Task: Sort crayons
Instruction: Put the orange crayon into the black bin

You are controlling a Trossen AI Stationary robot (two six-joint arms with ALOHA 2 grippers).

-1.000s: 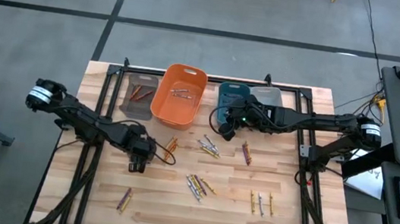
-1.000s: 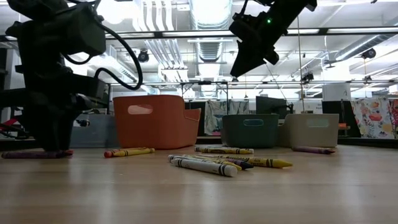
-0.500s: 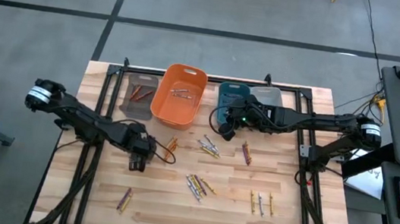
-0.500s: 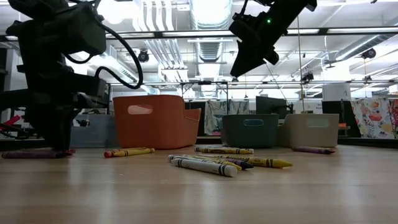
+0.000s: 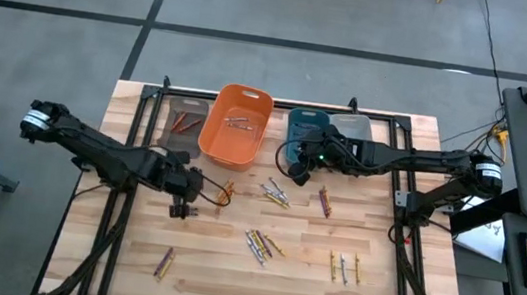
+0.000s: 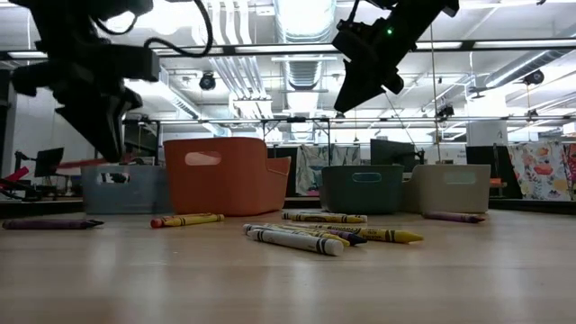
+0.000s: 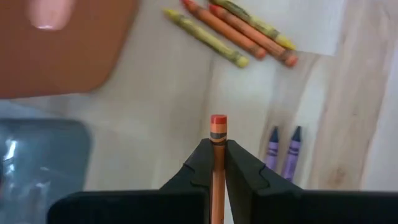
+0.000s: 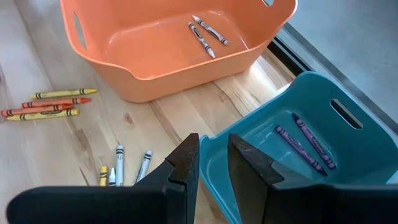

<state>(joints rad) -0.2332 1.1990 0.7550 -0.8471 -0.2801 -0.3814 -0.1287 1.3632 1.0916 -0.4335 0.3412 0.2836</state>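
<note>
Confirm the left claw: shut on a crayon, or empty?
Shut on one. In the wrist view the left claw pinches an orange crayon between its fingers, lifted above the table.

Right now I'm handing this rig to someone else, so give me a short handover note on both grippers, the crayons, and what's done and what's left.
Left gripper: shut on an orange crayon, lifted off the table, near the grey bin.
Right gripper: empty, fingers slightly apart, hanging over the near edge of the teal bin.
Done: two purple crayons lie in the teal bin, greyish ones in the orange bin, reddish ones in the grey bin.
Left: drop the held crayon, then sort the loose crayons on the table: a central cluster, four yellow and orange ones, a purple pair.
</note>
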